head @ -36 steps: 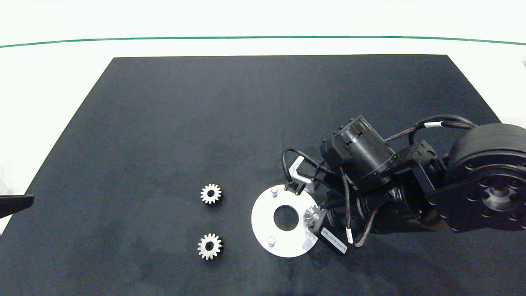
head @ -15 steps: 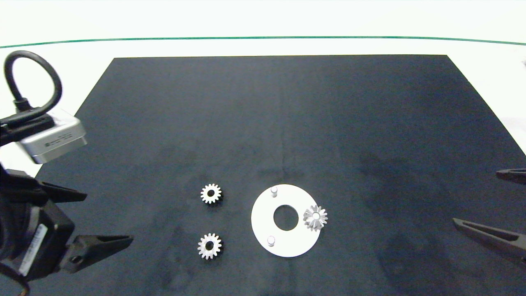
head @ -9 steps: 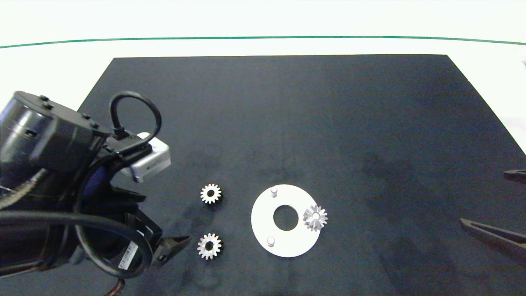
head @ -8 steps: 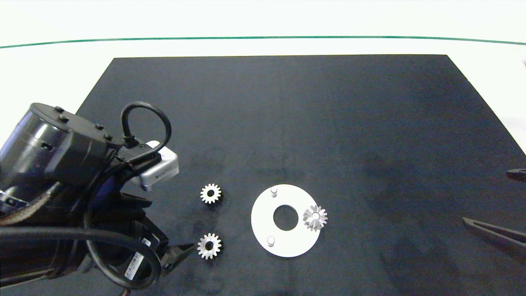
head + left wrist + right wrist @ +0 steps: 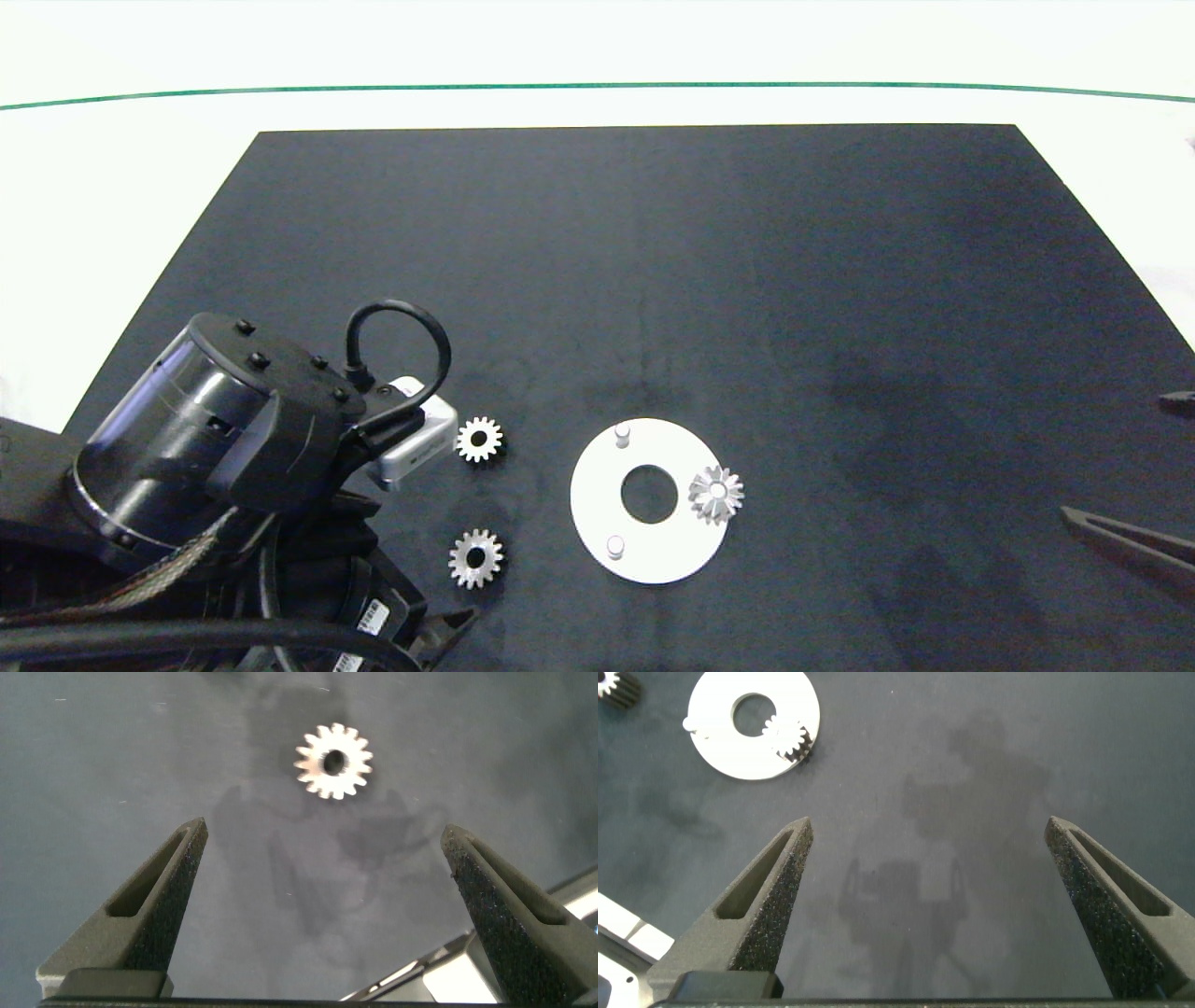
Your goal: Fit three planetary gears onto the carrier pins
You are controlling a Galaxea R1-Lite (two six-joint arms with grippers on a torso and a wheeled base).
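Two planetary gears lie flat on the black mat, one farther back and one nearer the front. A third gear sits on the right-hand pin of the white disc. Two carrier pins stand bare. My left gripper is open, just left of the front gear, which lies ahead of its fingertips. My right gripper is open at the right edge, far from the disc and its gear.
The black mat covers most of the white table. My left arm's bulky body fills the front left corner and its silver camera block sits close to the back gear.
The right gripper left the gear on the disc's pin and drew back to the right edge. The left arm swung in from the left and is still short of the front gear.
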